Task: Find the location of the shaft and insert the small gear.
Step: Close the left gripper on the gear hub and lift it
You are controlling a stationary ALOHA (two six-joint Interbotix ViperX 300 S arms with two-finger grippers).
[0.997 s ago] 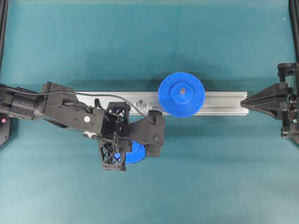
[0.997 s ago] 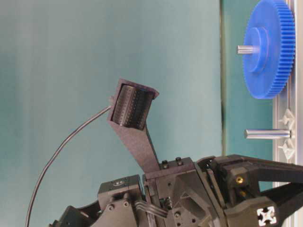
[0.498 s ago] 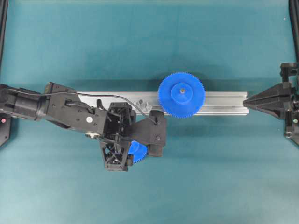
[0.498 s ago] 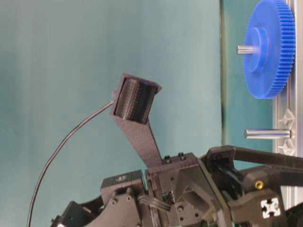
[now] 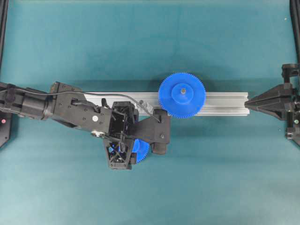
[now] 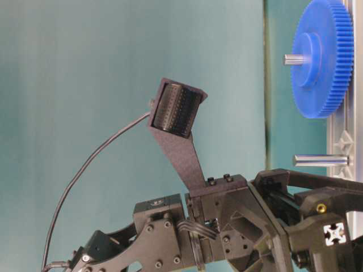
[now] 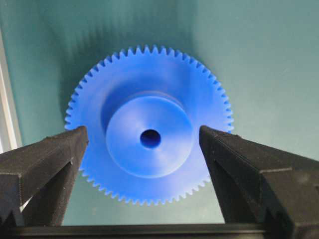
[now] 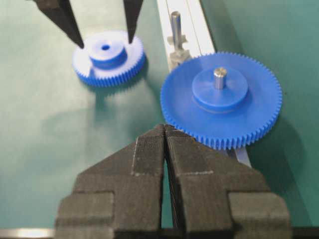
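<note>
The small gear (image 7: pixel 167 152) is bright blue and lies flat on the green mat, hub up, just in front of the rail. My left gripper (image 7: pixel 143 132) hangs open over it. Its fingers (image 8: pixel 130 30) stand on either side of the hub and touch nothing. From overhead the arm hides most of the small gear (image 5: pixel 142 151). The shaft (image 8: pixel 175 25) stands upright on the rail, left of the larger gear; the table-level view shows the shaft (image 6: pixel 320 160) bare. My right gripper (image 8: pixel 164 128) is shut and empty at the rail's right end.
The larger blue gear (image 5: pixel 182 95) sits on its own grey pin on the aluminium rail (image 5: pixel 225 103). The left arm's camera bracket (image 6: pixel 177 110) and cable stick up above the wrist. Dark frame posts (image 5: pixel 3 28) stand at the table's sides.
My left gripper has opened wide around the small gear's hub, and its arm has shifted a little to the right. The right gripper has drawn back slightly to the right.
</note>
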